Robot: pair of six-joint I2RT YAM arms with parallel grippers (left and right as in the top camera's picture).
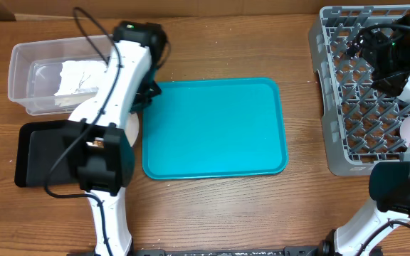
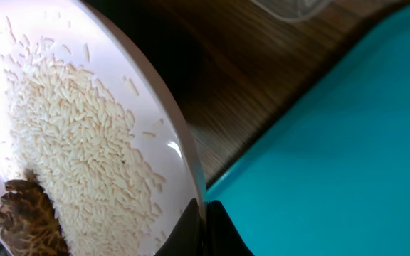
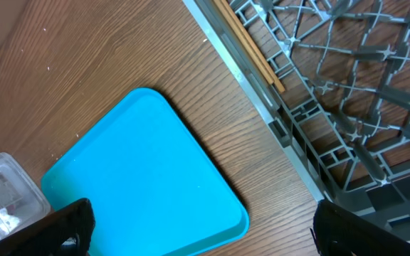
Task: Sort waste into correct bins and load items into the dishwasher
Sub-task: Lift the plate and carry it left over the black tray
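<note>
Left gripper [image 2: 206, 222]: the dark fingers [image 2: 219, 231] are clenched on the rim of the round white plate [image 2: 148, 107], at its near edge in the left wrist view.
Round white plate: it is held over the desk [image 1: 212, 213], just left of the teal tray [image 1: 212, 128]. From overhead only a sliver is seen under the left arm, between the black tray [image 1: 38, 153] and the teal tray.
Loose white rice [image 2: 70, 135]: it is spread thickly across the plate, with stray grains toward the rim.
Brown food lump [image 2: 30, 217]: it lies on the plate at the edge of the rice.
Clear plastic tub [image 1: 20, 71]: it is placed at the far left of the desk, beyond the black tray.
Crumpled white paper napkin [image 1: 77, 78]: it is seen inside the tub.
Black tray: it is set at the near left, beside the left arm.
Right gripper [image 3: 212, 231]: the fingers [image 3: 66, 227] are released and spread wide, with nothing between them, above the left side of the grey dish rack [image 1: 347, 165].
Grey dish rack: it is placed at the far right of the desk, apart from the teal tray.
Wooden chopsticks [image 3: 251, 46]: they are laid together inside the rack, along its left wall.
</note>
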